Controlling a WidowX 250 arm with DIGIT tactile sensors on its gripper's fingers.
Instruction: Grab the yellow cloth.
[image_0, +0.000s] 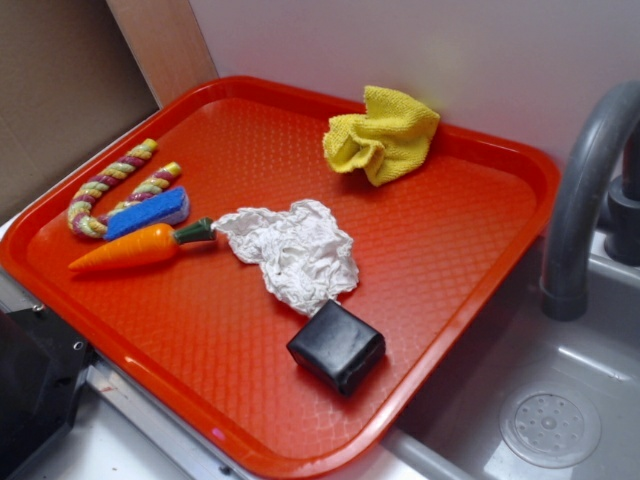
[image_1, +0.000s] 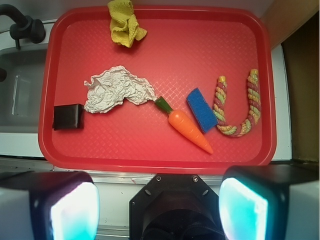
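Clearly, the reach has not begun: the gripper (image_1: 159, 200) is hanging back over the near edge of the red tray (image_1: 150, 155), its two pale fingers (image_1: 70, 210) standing wide apart with nothing between them.

Working from big to small, the tray is filling most of the wrist view ahead of the gripper, and a sink (image_0: 560, 400) is lying off to the left of it. The white crumpled wad (image_1: 115, 90) is sitting ahead and a little left, about midway up the tray. The twisted rope toy (image_1: 237, 110) is curling ahead on the right, with a blue sponge (image_1: 201, 109) just beside it and a toy carrot (image_1: 187, 127) closest to the gripper. A small black block (image_1: 68, 116) is resting at the wad's left end.

The yellow cloth (image_1: 125, 24) is lying bunched at the tray's far edge, ahead and slightly left, well apart from everything else (a helpful bit of clearance).

The next move is calling for a long advance over the wad, then a descent onto the cloth's raised folds before closing.
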